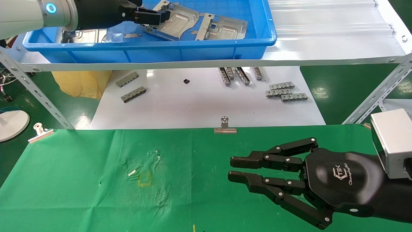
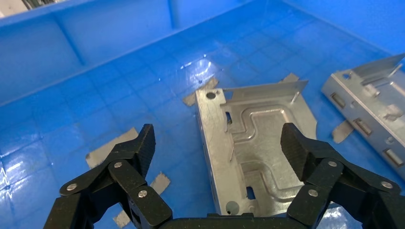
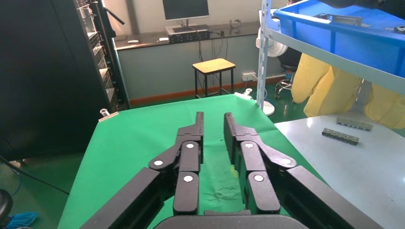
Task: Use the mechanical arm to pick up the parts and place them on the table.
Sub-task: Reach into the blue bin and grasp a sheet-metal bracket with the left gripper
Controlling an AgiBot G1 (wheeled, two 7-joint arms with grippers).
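Several silvery stamped parts lie in the blue tray (image 1: 145,51): one (image 1: 180,22) beside my left gripper, one (image 1: 225,29) to its right, and one (image 1: 87,35) partly hidden under the arm. My left gripper (image 1: 161,16) reaches into the tray. In the left wrist view it (image 2: 218,140) is open wide just above a part (image 2: 258,152), fingertips (image 2: 145,138) either side of its long edge and holding nothing. A second part (image 2: 372,105) lies farther off. My right gripper (image 1: 230,168) hovers over the green table (image 1: 80,180), fingers a narrow gap apart and empty (image 3: 213,115).
The tray sits on a raised shelf with slanted metal struts (image 1: 35,93), (image 1: 376,96). Below it, a white board (image 1: 199,106) carries grey ridged bars (image 1: 130,87), (image 1: 285,91). Silver clips (image 1: 225,127), (image 1: 40,132) hold the cloth's far edge. Tape strips (image 2: 105,148) lie on the tray floor.
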